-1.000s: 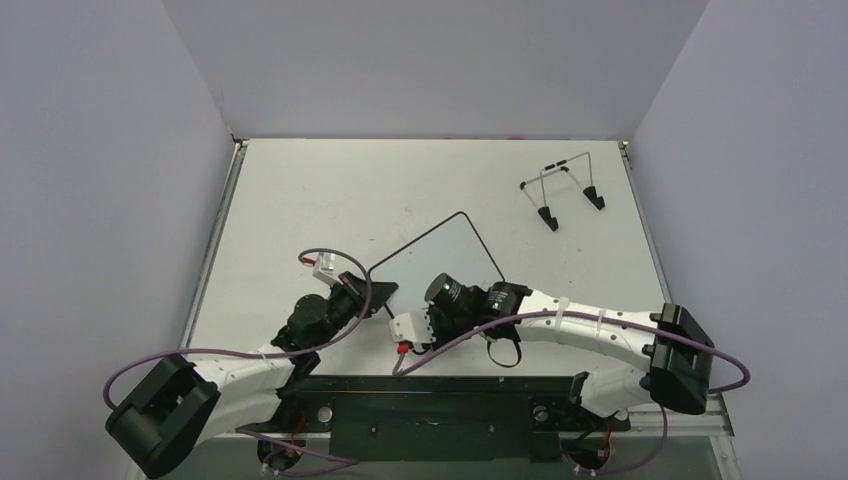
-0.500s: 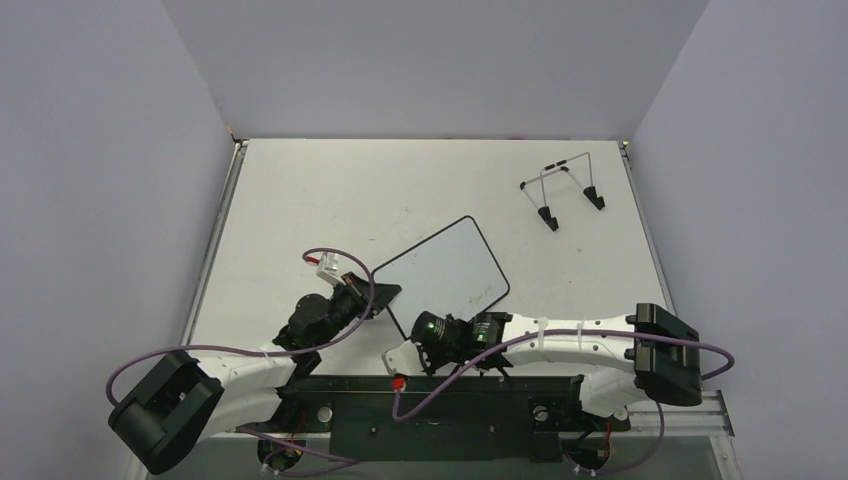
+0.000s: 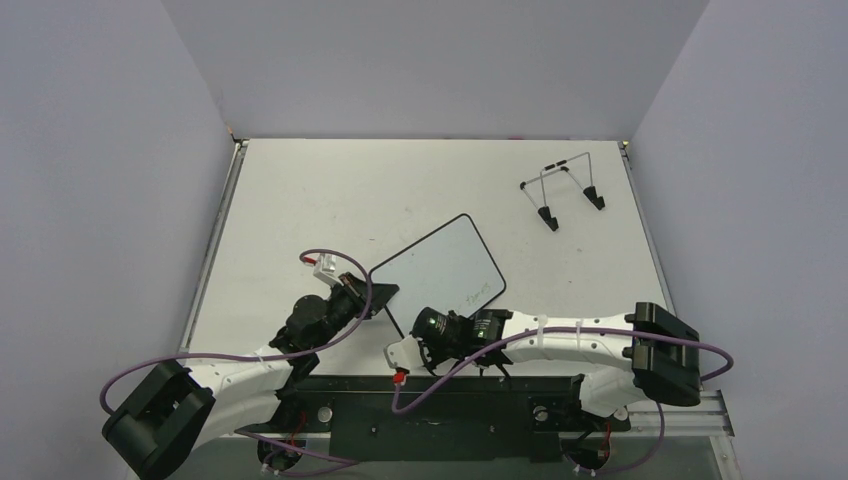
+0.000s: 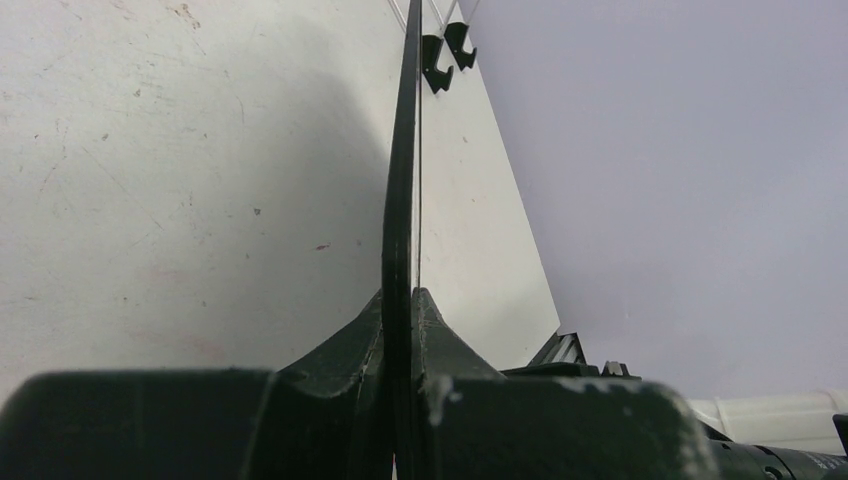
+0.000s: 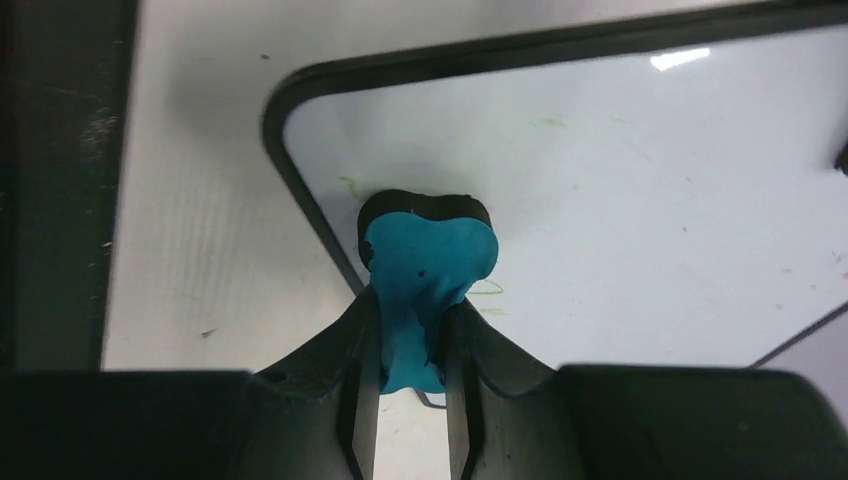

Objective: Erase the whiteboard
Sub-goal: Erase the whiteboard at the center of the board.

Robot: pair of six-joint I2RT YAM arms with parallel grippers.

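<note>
The whiteboard point(image 3: 440, 265) is held slanted above the table, white with a black rim, with faint green marks near its right corner. My left gripper point(image 3: 378, 296) is shut on the board's left edge. In the left wrist view the board point(image 4: 403, 150) shows edge-on between the jaws of that gripper point(image 4: 405, 300). My right gripper point(image 3: 412, 338) is shut on the blue eraser point(image 5: 430, 260), which presses on the board point(image 5: 650, 180) just inside its near rounded corner. In the right wrist view, faint green strokes remain beside the eraser, and that gripper point(image 5: 410, 310) pinches the eraser's narrow waist.
A thin wire stand point(image 3: 562, 190) with black feet sits at the back right; its feet show in the left wrist view point(image 4: 440, 55). The black rail point(image 3: 440, 400) runs along the table's near edge, close behind the right wrist. Purple cables loop off both arms.
My right gripper turned and sank a little, keeping the eraser at the board's near corner. The board shifted slightly in the left gripper's hold. Green marks near the right corner are now uncovered.
</note>
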